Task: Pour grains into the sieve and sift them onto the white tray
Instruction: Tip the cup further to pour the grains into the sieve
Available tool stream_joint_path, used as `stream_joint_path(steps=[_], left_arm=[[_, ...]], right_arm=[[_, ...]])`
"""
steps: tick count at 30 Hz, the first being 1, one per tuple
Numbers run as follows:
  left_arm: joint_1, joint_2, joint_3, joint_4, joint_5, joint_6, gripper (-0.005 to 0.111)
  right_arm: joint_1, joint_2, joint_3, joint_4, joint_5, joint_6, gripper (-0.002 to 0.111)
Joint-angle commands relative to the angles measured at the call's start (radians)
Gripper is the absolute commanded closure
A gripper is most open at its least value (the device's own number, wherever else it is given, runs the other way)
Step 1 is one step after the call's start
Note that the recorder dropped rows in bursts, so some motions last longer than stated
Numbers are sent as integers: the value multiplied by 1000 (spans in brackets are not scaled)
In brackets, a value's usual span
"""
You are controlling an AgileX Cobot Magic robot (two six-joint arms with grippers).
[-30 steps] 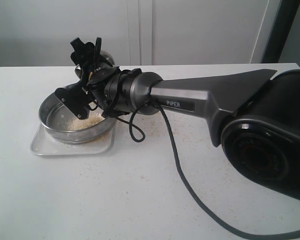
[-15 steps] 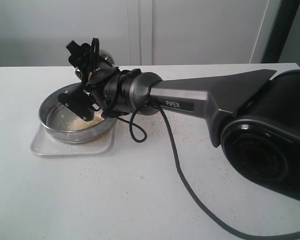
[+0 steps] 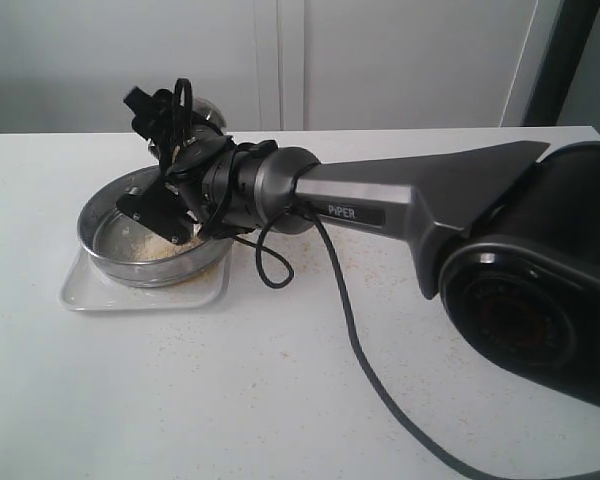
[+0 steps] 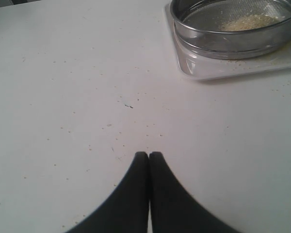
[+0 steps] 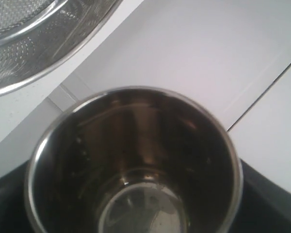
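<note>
We see the right gripper (image 3: pixel 170 115) clasping the empty cup (image 5: pixel 136 165) just beside the sieve (image 3: pixel 145 265); the left gripper (image 4: pixel 149 155), clenched empty, sits well apart.

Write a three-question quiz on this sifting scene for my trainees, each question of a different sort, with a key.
1. True or false: the sieve rests on the white tray.
2. What does the right gripper hold? A) a spoon B) the steel cup C) nothing
3. Fill in: the left gripper is ____ (open or shut).
Key: 1 true; 2 B; 3 shut.
</note>
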Motion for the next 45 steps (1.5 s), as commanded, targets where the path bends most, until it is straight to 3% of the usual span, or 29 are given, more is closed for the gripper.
stream_joint_path(steps=[1,22,30,33,37,43,45], left_arm=[[3,-4,5,-7,-2,3,107],[3,-4,5,-7,-2,3,107],[3,-4,5,-7,-2,3,107],[3,-4,5,-7,-2,3,107],[3,-4,5,-7,-2,3,107],[3,-4,5,-7,-2,3,107],[3,-4,5,-7,-2,3,107]], right_arm=[[18,-5,-8,-11,22,-44,108],[48,-5,-8,-11,-75,-286,108],[48,-5,-8,-11,-113,-290,108],[34,-3,-8,-11,-110,-189,108],[47,2,-8,-11,16,-198,108],[71,4,-18,-11,9,-179,108],[68,11,-36,-11,-84,-95,108]])
